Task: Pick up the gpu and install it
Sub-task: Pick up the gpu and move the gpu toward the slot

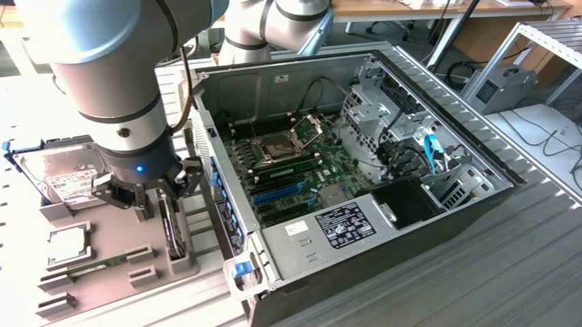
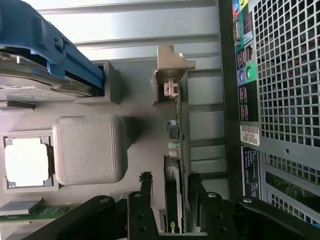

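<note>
— Gripper [image 2: 170, 178] fingers [image 2: 146, 190] are closest to the lens. How do they stand?
— Apart, one on each side of the gpu [image 2: 176, 130]. A gap shows at one finger, so nothing is clamped.
— Where is the gpu?
— It stands on its edge in the grey holder [image 1: 109, 269], just beside the open computer case [image 1: 272, 88]. Its silver bracket [image 2: 170, 62] is at the end far from the fingers.

Bright, even daylight; soft shadows.
</note>
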You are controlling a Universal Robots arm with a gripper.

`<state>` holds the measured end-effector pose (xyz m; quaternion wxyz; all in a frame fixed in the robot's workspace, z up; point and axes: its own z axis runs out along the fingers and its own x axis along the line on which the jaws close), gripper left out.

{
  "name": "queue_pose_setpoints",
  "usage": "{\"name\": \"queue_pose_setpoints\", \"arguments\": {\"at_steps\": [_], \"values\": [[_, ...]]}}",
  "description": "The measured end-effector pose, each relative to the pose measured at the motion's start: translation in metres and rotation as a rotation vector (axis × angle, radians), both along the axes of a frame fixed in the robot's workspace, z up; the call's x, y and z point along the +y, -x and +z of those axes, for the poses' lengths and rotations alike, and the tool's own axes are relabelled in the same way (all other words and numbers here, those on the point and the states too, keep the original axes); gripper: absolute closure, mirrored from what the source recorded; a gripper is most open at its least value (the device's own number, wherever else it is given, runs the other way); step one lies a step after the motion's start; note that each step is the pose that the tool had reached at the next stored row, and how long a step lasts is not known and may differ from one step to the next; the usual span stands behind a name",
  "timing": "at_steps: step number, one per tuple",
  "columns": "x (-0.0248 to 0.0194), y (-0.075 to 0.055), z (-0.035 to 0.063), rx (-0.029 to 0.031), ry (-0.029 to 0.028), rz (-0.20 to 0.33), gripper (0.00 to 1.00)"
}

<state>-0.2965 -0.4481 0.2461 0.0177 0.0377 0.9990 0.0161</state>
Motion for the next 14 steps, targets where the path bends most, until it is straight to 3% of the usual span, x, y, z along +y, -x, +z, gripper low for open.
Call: {"name": "queue_pose_setpoints", "arguments": {"at_steps": [4,7,14], "values": [[0.0032,0.0007,-0.0027,0.0001,0.0001,0.0,0.58],[0.0086,0.0009,-0.0036,0.0,0.0001,0.0,0.58],[0.0087,0.0009,-0.0039,0.0,0.0004,0.0,0.58]]}}
